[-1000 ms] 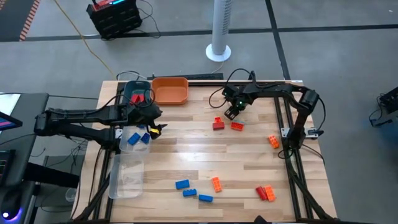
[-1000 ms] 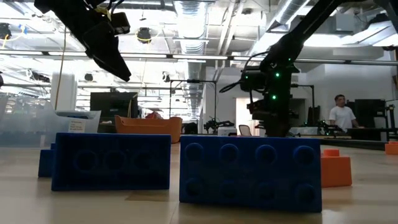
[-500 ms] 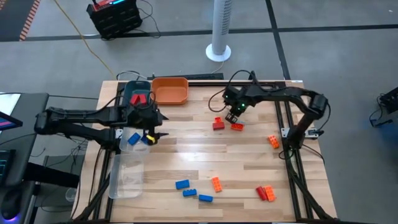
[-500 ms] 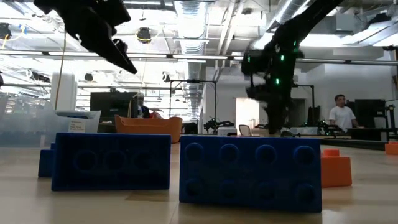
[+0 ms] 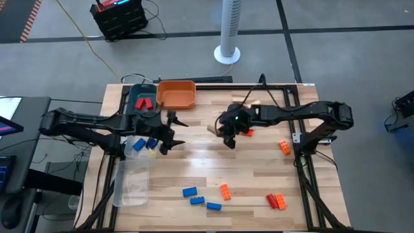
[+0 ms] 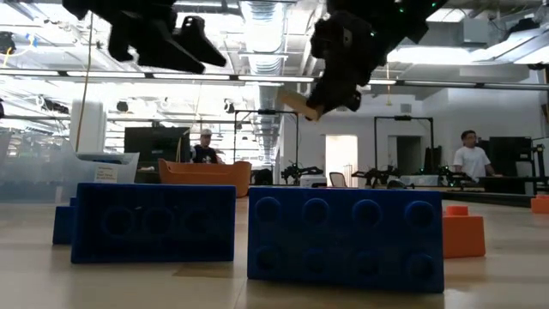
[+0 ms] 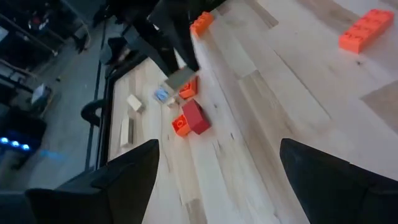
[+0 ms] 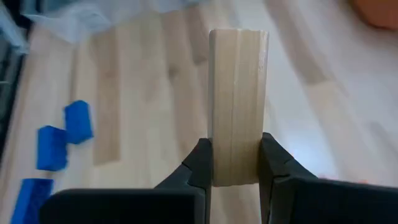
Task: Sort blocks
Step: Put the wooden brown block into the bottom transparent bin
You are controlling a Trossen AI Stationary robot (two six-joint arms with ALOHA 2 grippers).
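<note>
My right gripper [image 5: 225, 134] hovers over the table's middle, shut on a pale tan wooden block [image 8: 237, 93], which also shows in the low view as the tan block [image 6: 296, 105]. My left gripper [image 5: 173, 133] is open and holds nothing. It hangs just right of the clear tray [image 5: 128, 150], in which blue blocks [image 5: 139, 144] lie. Loose blue blocks [image 5: 197, 199], an orange block [image 5: 224, 191] and a red and orange pair [image 5: 277, 200] lie flat on the near half of the table. Red and orange blocks [image 7: 189, 118] lie flat below the right gripper. My right gripper pinches the tan block's two long sides near one end [image 8: 236, 168] between its two fingers [image 8: 200, 163]. The block runs along the fingers and sticks out past their tips. It is lifted clear of the table and tilted, its free end [image 6: 287, 99] pointing toward the left.
A teal tray [image 5: 143, 97] with red blocks and an orange tray [image 5: 176, 94] stand at the far left. A second clear tray [image 5: 131, 183] sits at the near left. An orange block [image 5: 284, 147] lies by the right frame. People stand in the room behind.
My right gripper has taken hold of the tan block, risen with it and gone toward the table's left and near side. The block is now lifted clear. My left gripper has shifted a little toward the right, still open.
</note>
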